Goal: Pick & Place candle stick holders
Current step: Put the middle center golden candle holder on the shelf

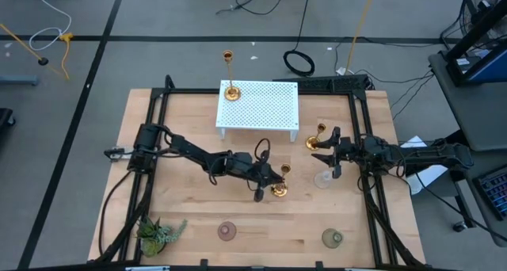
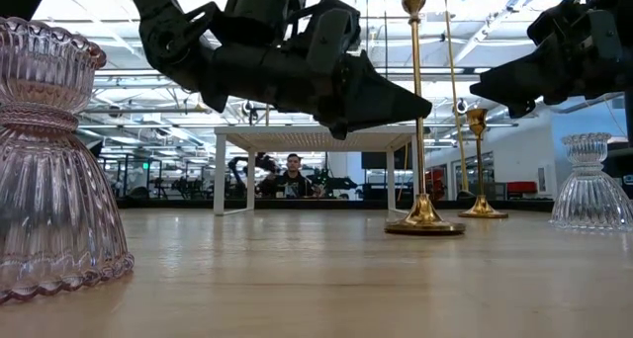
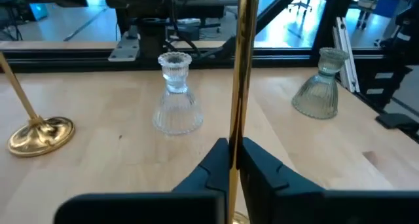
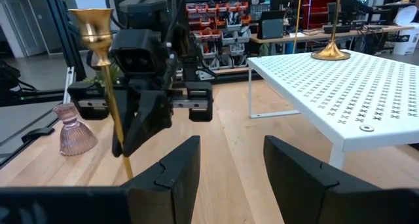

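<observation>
Between my left gripper's [image 3: 234, 160] closed fingers stands the gold candlestick [image 1: 280, 188], base on the table mid-front; I should keep the stem vertical, lift straight, then carry to the white rack [image 1: 259, 104]; my right gripper [image 1: 335, 150] waits open nearby.

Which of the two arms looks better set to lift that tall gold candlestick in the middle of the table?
The left. Its hand is already closed around the gold candlestick's stem, while the right hand is open, off near the clear glass holder.
</observation>
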{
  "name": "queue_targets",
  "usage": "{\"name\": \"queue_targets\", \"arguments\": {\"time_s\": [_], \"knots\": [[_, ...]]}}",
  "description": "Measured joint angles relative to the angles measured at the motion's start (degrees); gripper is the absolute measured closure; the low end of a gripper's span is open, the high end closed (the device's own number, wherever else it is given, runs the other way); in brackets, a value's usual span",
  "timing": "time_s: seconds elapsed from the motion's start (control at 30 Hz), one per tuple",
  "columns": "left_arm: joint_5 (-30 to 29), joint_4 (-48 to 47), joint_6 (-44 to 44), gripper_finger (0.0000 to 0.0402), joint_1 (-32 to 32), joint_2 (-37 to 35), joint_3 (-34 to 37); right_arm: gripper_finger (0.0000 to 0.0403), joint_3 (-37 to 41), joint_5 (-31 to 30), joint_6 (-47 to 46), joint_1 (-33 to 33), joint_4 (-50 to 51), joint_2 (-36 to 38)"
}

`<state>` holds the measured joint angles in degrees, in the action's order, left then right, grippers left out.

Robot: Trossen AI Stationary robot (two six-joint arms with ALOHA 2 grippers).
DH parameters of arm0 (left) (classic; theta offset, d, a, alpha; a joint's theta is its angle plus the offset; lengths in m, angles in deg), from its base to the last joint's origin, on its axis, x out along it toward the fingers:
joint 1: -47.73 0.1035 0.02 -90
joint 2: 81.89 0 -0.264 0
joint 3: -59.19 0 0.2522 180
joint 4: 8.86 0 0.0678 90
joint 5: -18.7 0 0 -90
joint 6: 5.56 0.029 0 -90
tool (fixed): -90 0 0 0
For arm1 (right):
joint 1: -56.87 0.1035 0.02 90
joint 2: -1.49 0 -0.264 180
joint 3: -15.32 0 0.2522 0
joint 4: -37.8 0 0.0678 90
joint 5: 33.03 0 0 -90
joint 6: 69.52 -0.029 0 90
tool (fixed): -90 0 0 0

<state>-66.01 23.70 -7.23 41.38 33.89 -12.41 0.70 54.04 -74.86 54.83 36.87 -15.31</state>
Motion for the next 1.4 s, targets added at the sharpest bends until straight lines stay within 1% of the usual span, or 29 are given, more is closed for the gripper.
{"name": "queue_targets", "arguments": {"time_s": [0.07, 0.17, 0.23, 0.37, 0.47, 0.57, 0.7, 0.9, 1.03, 1.1, 1.2, 1.3, 1.4], "knots": [[-0.4, 0.0, 0.0, 0.0374, -0.2, -0.7, 0.0, 0.0243, 0.0, 0.0, 0.0, 0.0, 0.0, 0.0], [-0.4, -1.3, 0.0, 0.0387, -0.5, -3.5, 0.0, 0.0243, 0.0, 0.0, 0.0, 0.0, 0.1, 0.0], [-0.4, -4.0, -0.2, 0.0388, -0.5, -6.5, 0.0, 0.0243, 0.0, 0.0, 0.0, 0.0, 0.5, 0.0], [-1.5, -11.0, -0.6, 0.038, -0.5, -15.0, 0.0, 0.0243, 0.0, 0.0, -0.2, 0.0, 0.8, 0.0], [-3.2, -15.5, 1.1, 0.0387, -0.5, -22.4, 0.0, 0.0243, 0.0, 0.0, -1.3, 0.0, 0.4, 0.0], [-6.4, -19.2, 2.2, 0.0388, 0.2, -28.6, 0.0, 0.0243, 0.0, -0.1, -1.4, 0.0, -0.1, 0.0], [-10.5, -22.3, 4.1, 0.0385, 3.0, -34.0, 0.0, 0.0243, 0.0, -0.2, -1.2, 0.0, -0.5, 0.0], [-13.3, -23.5, 4.3, 0.0388, 9.9, -33.6, 0.0, 0.0243, 0.0, -0.2, -1.1, 0.0, -0.7, 0.0], [-17.5, -21.7, 3.9, 0.0388, 14.2, -31.3, 0.0, 0.0243, 0.0, -0.2, -1.1, 0.0, -0.9, 0.0], [-19.2, -19.3, 3.8, 0.0387, 15.9, -29.8, 0.0, 0.0243, 0.0, -0.2, -1.1, 0.0, -0.9, 0.0], [-22.5, -17.9, 3.2, 0.0382, 18.2, -27.9, 0.0, 0.0243, 0.0, -0.2, -1.1, 0.0, -1.1, 0.0], [-26.4, -17.5, 3.0, 0.0385, 20.0, -25.4, 0.0, 0.0243, 0.0, -0.2, -1.1, 0.0, -1.1, 0.0], [-27.0, -15.1, 2.8, 0.0388, 21.5, -23.3, 0.0, 0.0243, 0.0, -0.2, -1.1, 0.0, -1.1, 0.0]]}}
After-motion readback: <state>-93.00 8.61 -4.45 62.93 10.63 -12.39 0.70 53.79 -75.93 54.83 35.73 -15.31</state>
